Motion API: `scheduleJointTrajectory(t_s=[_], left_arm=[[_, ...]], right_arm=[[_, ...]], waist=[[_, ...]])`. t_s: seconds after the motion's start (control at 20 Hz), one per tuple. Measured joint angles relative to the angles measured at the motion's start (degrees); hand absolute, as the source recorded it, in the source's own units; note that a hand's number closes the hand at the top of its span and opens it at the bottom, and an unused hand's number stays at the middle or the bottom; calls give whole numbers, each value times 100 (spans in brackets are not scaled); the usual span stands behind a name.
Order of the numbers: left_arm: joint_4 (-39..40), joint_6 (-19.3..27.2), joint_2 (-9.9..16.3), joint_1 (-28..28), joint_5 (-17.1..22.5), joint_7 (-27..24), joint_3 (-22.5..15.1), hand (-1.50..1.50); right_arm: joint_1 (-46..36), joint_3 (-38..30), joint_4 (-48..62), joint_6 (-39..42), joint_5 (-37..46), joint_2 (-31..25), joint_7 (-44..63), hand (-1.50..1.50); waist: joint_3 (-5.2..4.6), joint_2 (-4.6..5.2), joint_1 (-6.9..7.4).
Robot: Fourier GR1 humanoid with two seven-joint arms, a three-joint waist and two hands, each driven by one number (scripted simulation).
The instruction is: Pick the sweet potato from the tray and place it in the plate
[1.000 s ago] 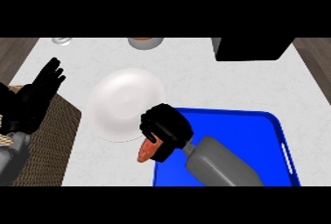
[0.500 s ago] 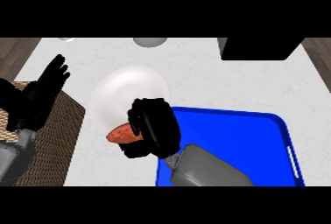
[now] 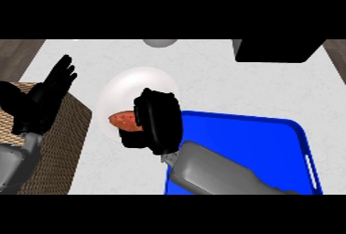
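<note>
Nearest the tray (image 3: pixel 283 137), the right hand (image 3: pixel 157 122) is curled round the sweet potato (image 3: pixel 123 120), holding it over the plate. Let go now and I reckon it stays on. Left of the plate, the left hand (image 3: pixel 47 93) rests open.

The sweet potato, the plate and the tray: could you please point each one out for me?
sweet potato (image 3: pixel 123 121): head view, its orange end left of the robot hand.
plate (image 3: pixel 132 87): head view, bare white upper part.
tray (image 3: pixel 270 146): head view, bare blue floor.
</note>
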Motion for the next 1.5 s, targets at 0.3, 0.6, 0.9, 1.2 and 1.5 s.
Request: scheduleJointTrajectory(t_s=[0.3,0.6,0.9,1.2,1.5], left_arm=[[-35,15,26,26,1,-84,2,0],[-18,34,41,-32,3,-81,-45,0],[-38,73,52,1,13,-126,-64,0],[-36,67,92,7,60,-116,-65,0],[-31,109,98,52,69,-123,-62,0]], right_arm=[[-196,-48,655,69,-185,4,88,150],[-27,-218,1033,220,-1185,12,-372,-150],[-7,-350,1314,209,-1770,12,-1444,-150],[-121,-533,808,-377,-2201,12,-2551,-150],[85,-836,30,-660,-3168,13,-3089,-150]], waist=[[14,30,11],[30,84,40],[37,75,23],[25,70,11],[26,44,-48]])
